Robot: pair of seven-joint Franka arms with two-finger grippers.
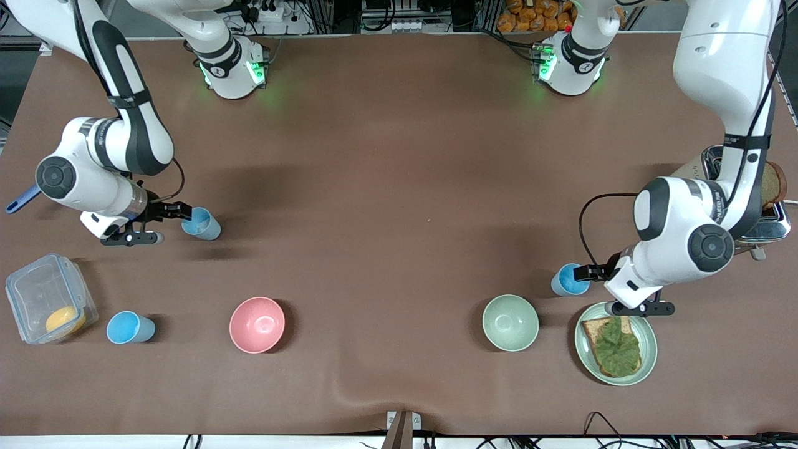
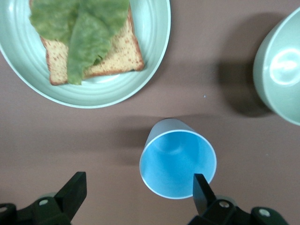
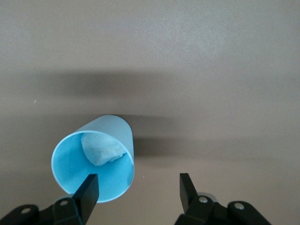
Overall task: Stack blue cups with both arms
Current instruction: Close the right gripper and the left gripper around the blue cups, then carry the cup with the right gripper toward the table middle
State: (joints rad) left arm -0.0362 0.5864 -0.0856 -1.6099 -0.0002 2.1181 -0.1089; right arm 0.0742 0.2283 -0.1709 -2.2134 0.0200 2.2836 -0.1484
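Observation:
Three light-blue cups stand on the brown table. One cup [image 1: 201, 223] is at the right arm's end; my right gripper [image 1: 171, 224] is open beside it, one finger over its rim. In the right wrist view this cup [image 3: 93, 159] holds something white and crumpled, and the gripper [image 3: 138, 187] is open. A second cup [image 1: 568, 280] is at the left arm's end; my left gripper [image 1: 595, 290] is open around its edge. In the left wrist view one fingertip [image 2: 201, 187] overlaps the cup's [image 2: 178, 164] rim. A third cup [image 1: 128, 327] stands apart, nearer the front camera.
A pink bowl [image 1: 257, 324] and a pale green bowl [image 1: 510, 322] sit near the front. A green plate [image 1: 648, 355] with bread and lettuce lies under the left gripper. A clear box [image 1: 43, 299] stands beside the third cup. A toaster [image 1: 770, 224] is behind the left arm's forearm.

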